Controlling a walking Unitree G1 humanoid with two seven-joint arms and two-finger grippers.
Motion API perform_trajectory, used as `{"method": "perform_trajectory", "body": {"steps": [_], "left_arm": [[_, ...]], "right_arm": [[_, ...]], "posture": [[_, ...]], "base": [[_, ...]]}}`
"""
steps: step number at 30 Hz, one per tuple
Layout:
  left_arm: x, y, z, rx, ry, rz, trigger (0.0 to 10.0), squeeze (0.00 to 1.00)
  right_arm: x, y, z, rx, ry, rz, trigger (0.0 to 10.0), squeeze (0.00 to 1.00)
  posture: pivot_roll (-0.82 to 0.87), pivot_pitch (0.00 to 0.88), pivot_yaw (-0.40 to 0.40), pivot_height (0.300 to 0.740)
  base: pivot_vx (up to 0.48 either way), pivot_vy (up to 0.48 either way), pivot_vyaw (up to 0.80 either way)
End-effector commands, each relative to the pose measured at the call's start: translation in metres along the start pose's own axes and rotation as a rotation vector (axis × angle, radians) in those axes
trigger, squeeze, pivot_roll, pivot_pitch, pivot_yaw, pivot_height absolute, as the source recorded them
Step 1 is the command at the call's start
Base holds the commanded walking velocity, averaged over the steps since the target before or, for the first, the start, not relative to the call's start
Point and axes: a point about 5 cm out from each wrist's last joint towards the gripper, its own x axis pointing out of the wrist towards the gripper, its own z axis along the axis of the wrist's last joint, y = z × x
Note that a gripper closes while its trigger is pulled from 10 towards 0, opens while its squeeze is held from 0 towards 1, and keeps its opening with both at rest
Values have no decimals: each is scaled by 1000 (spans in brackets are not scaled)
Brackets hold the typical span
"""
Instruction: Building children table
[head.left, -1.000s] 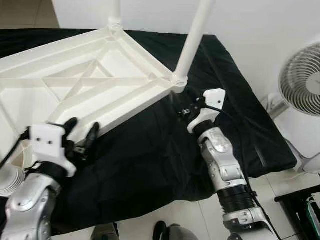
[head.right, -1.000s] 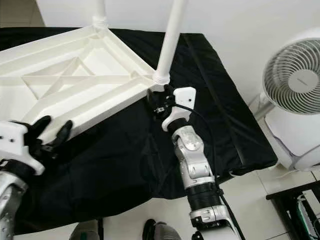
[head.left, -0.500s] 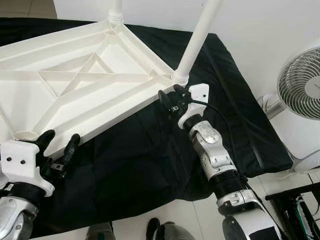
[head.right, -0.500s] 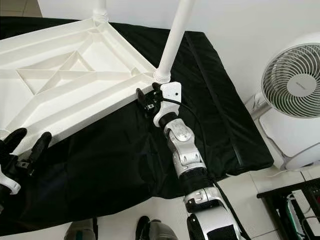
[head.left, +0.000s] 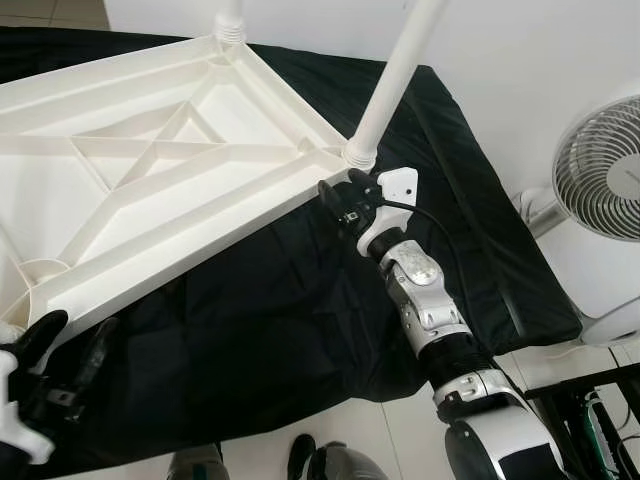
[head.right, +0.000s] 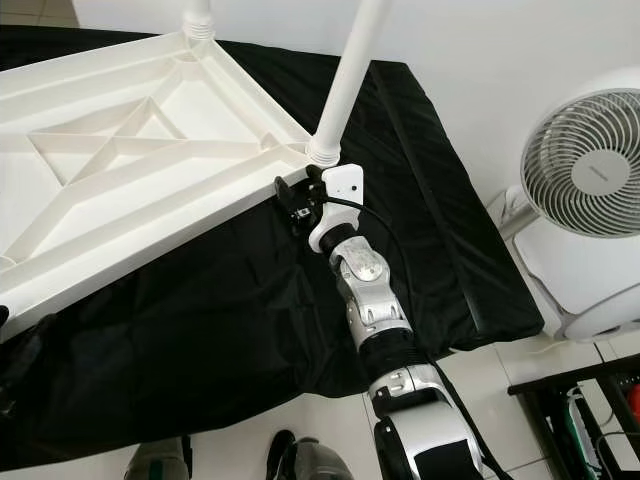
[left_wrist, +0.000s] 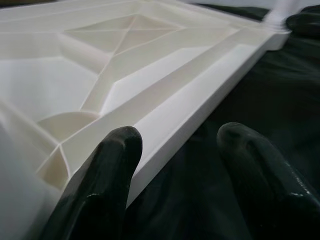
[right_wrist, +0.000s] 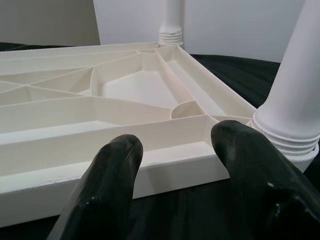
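Observation:
A white plastic table top (head.left: 150, 190) lies upside down on a black cloth (head.left: 300, 310), its ribs facing up. Three white legs stand screwed into it, one at the near right corner (head.left: 385, 95), one at the far corner (head.left: 230, 18) and one at the front left corner. My right gripper (head.left: 340, 192) is open at the near right corner, just below that leg's base (right_wrist: 290, 125). Its fingers (right_wrist: 105, 185) point at the table top's rim (right_wrist: 165, 167). My left gripper (head.left: 68, 340) is open low at the left, by the front left corner. There the rim (left_wrist: 190, 110) runs between its fingers (left_wrist: 100, 185).
A white fan (head.left: 600, 170) stands on the tiled floor to the right of the cloth-covered surface. A black rack (head.left: 590, 400) sits at the lower right. The cloth's front edge (head.left: 300, 395) drops to the floor, where dark shoes (head.left: 330, 462) show.
My left gripper has moved along the table top's front rim toward the picture's corner. My right gripper moved in to the corner under the leg and stays there.

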Motion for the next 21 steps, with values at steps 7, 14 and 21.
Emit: {"method": "perform_trajectory", "body": {"steps": [7,14,21], "left_arm": [[-47,35,2,20,188,-64,10000,0],[-51,35,13,54,203,-106,10000,0],[-62,41,26,125,306,-143,10000,0]], "right_arm": [[-3,-4,-7,-10,7,-10,10000,0],[-3,-3,-10,-8,6,-9,10000,0],[-3,-3,-12,-5,7,-10,10000,0]], "posture": [[456,234,-183,740],[462,241,-172,740],[462,241,-172,740]], "base": [[0,0,0],[0,0,0],[0,0,0]]}}
